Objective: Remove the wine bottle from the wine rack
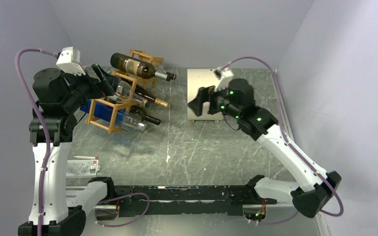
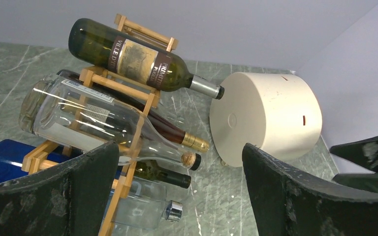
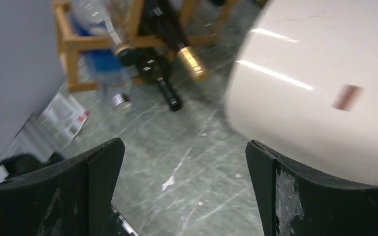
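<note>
Top external, wine bottle (image 1: 137,66) lying atop wine rack (image 1: 103,101), untouched

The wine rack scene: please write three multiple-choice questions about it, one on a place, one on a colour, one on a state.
1. Where does the green bottle with the brown label lie?
A) at the top of the wooden rack
B) on a shelf
C) in a gripper

2. What colour is the round drum?
A) blue
B) cream
C) black

3. How are the left gripper and the right gripper?
A) both shut
B) one shut on a bottle
C) both open, holding nothing

Answers:
1 A, it lies above all the other bottles on the rack.
2 B, its face and side are cream.
3 C, each wrist view shows jaws wide apart with nothing between.
</note>
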Motion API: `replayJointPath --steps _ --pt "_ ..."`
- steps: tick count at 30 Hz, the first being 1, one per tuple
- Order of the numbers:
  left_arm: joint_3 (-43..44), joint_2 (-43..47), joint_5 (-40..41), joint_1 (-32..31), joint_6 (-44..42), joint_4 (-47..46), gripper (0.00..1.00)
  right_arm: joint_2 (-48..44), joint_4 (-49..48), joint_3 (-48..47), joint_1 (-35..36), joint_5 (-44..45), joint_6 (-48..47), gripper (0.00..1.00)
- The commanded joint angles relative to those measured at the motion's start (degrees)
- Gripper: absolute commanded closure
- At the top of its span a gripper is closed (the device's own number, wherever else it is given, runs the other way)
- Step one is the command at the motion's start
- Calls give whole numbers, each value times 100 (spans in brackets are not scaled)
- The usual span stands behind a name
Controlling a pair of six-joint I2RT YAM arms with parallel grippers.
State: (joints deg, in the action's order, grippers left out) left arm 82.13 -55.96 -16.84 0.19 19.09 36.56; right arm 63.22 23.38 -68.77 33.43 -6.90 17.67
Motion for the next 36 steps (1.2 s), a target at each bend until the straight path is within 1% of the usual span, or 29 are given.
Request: replayJointPath --steps 1,5,10,13,15,19,26,28,32,36 --pt "72 137 -162 44 18 175 1 461 -307 -307 956 144 126 0" --pt "29 188 -107 47 -2 265 1 898 -725 -60 1433 224 322 0" --pt "64 230 -84 44 18 401 1 1356 -1278 392 1634 385 363 0" --pt "43 264 -189 48 54 408 1 1632 -1525 547 1634 559 216 0" --pt "55 270 -261 44 67 430 1 1869 -1590 509 1632 573 67 2" --pt "67 302 -282 48 60 511 1 2255 -1696 476 1632 877 -65 4" --pt "1 388 -313 43 90 567 1 2748 -2114 581 1649 1501 -194 5" --pt "-19 396 -350 44 115 566 1 2898 -2126 536 1658 1826 -207 5" --pt "-44 409 -378 43 121 601 1 2992 -2284 664 1611 2589 -156 5" --pt "-74 420 -356 43 128 651 1 2977 -2497 812 1400 2756 -197 4"
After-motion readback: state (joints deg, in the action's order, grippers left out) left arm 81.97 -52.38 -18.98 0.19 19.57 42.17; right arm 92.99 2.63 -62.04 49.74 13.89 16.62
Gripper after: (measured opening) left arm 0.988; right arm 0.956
